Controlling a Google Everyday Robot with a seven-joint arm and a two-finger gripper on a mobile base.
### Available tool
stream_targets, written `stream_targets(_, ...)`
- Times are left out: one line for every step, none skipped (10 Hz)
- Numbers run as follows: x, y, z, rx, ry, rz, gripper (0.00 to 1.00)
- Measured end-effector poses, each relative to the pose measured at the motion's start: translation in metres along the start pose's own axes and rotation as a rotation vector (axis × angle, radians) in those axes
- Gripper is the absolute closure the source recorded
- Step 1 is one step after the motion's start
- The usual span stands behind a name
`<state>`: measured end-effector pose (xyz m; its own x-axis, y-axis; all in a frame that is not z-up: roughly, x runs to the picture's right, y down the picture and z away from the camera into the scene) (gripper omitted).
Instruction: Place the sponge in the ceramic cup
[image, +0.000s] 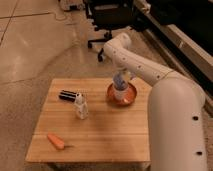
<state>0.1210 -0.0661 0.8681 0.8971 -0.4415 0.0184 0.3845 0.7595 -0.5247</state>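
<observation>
Claw (120, 81) over ceramic cup (131, 96), cup on wooden table (110, 131)

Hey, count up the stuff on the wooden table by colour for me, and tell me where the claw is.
Orange: 2, the bowl and the carrot-shaped piece.
White: 2, the small bottle and the cup standing in the bowl.
Black: 1, the long object.
Total: 5.
The claw hangs right over the cup.
</observation>
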Motion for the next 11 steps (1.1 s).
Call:
stream_targets(0.000,0.001,0.001,-0.001,-0.002,-0.002,0.60)
stream_targets(0.002,0.005,-0.001,-0.003,-0.006,-0.005,0.55)
stream_targets(0.004,0.008,-0.001,-0.007,-0.008,-0.005,0.48)
stream_targets(0.003,0.010,-0.002,-0.008,-0.012,-0.008,0.40)
stream_targets(0.003,0.011,-0.003,-0.008,-0.015,-0.013,0.29)
stream_targets(0.001,0.013,-0.005,-0.007,-0.019,-0.021,0.22)
stream_targets(0.001,0.015,-0.007,-0.007,-0.022,-0.026,0.20)
stream_targets(0.001,0.017,-0.008,-0.007,-0.025,-0.030,0.20)
stream_targets(0.000,0.018,-0.009,-0.007,-0.029,-0.035,0.20)
stream_targets(-0.001,0.018,-0.010,-0.006,-0.040,-0.041,0.20)
stream_targets(-0.002,0.017,-0.011,-0.005,-0.058,-0.051,0.20)
